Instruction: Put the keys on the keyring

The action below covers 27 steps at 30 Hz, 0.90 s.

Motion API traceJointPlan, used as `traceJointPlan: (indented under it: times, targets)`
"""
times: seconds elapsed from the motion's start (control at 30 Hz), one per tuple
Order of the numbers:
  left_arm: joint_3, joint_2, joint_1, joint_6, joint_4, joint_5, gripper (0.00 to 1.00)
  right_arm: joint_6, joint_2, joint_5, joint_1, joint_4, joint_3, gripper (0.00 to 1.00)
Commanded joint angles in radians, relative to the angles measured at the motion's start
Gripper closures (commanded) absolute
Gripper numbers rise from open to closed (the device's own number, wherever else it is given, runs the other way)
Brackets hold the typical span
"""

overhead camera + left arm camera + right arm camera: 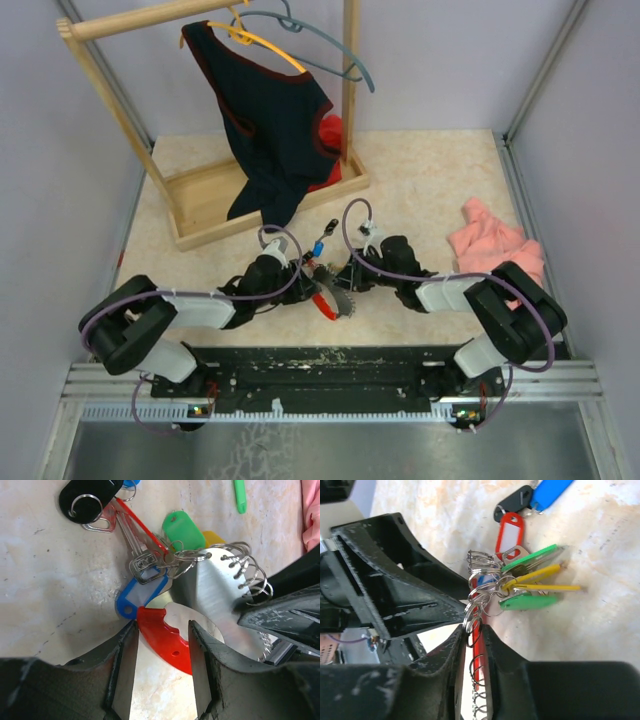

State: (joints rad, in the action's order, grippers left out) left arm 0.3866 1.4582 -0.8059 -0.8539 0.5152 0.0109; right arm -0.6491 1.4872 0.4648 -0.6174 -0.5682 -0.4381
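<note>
Nipping keyring (477, 645) edge tight in right claw (475, 632); straddling its red part with left claw (162, 627), half-open, grip unclear. Keys (530, 582) bunched alongside on counter (600, 540). Risk: thin edge slipping, rings (480, 562) snagging.

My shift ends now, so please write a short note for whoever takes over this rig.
Left tool: jaws either side of the keyring, at its red part; grip unclear.
Right tool: shut on the keyring's grey edge.
Done: green and yellow keys hang from its small rings.
Left to do: black tag and blue tag lie farther off, seemingly not yet on.
</note>
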Motion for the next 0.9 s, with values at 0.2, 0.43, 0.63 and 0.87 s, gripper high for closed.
traceJointPlan:
  times: [0.2,0.43,0.63,0.87]
  targets:
    - [-0.048,-0.068,0.019,-0.049,0.075,-0.008,0.38,-0.058,-0.043,0.023,-0.017,-0.141,-0.005,1.0]
    - [-0.074,-0.114,0.019,-0.095,0.077,-0.011,0.37,-0.082,-0.104,-0.066,-0.017,-0.18,0.019,1.0]
    - [-0.069,-0.1,0.019,-0.134,0.139,0.028,0.48,-0.091,-0.128,-0.13,-0.027,-0.247,0.056,1.0]
    - [-0.142,-0.128,0.02,-0.196,0.325,0.049,0.62,-0.157,-0.113,-0.128,-0.031,-0.404,0.108,1.0]
